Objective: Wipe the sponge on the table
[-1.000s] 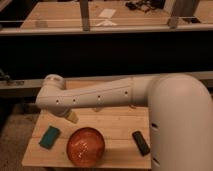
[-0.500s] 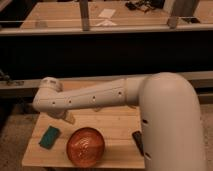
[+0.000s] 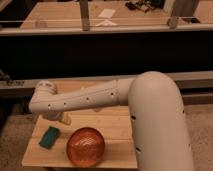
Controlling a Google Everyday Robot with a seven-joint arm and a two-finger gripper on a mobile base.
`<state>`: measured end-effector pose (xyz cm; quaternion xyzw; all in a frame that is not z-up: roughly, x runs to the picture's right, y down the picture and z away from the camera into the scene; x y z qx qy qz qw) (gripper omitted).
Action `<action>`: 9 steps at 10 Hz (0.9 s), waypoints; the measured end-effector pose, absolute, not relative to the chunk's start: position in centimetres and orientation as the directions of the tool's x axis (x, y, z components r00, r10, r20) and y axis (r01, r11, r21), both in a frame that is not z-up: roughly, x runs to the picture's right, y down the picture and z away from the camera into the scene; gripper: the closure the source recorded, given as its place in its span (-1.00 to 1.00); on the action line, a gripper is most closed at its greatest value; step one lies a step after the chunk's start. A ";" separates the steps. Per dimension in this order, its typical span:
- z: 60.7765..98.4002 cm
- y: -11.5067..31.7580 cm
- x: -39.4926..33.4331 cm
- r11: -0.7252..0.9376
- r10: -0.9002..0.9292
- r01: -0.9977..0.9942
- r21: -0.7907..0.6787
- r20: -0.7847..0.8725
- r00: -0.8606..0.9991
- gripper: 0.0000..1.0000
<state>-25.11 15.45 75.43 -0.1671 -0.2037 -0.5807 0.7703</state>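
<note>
The teal-green sponge [image 3: 49, 136] lies flat near the front left of the small light-wood table [image 3: 107, 125]. My white arm reaches across the table from the right, with its wrist over the table's left side. The gripper [image 3: 63, 119] hangs under the wrist, just above and to the right of the sponge and apart from it. Only a tan part of the gripper shows below the arm.
An orange bowl [image 3: 86, 146] sits at the table's front edge, right of the sponge. My arm's thick white body [image 3: 157, 125] covers the table's right side. Long wooden workbenches with metal rails [image 3: 100, 22] run across behind, beyond a dark gap.
The arm has swung further left, so the wrist and gripper now sit closer to the sponge. The black block that showed at the table's right is now covered by the arm.
</note>
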 end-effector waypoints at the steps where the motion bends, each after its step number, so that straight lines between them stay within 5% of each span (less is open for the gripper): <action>1: 75.8 15.7 -25.3 0.260 -0.828 0.965 -0.016 0.510 0.232 -0.60; 9: 79.1 18.1 -26.1 0.185 -0.824 0.982 0.037 0.550 0.135 -0.60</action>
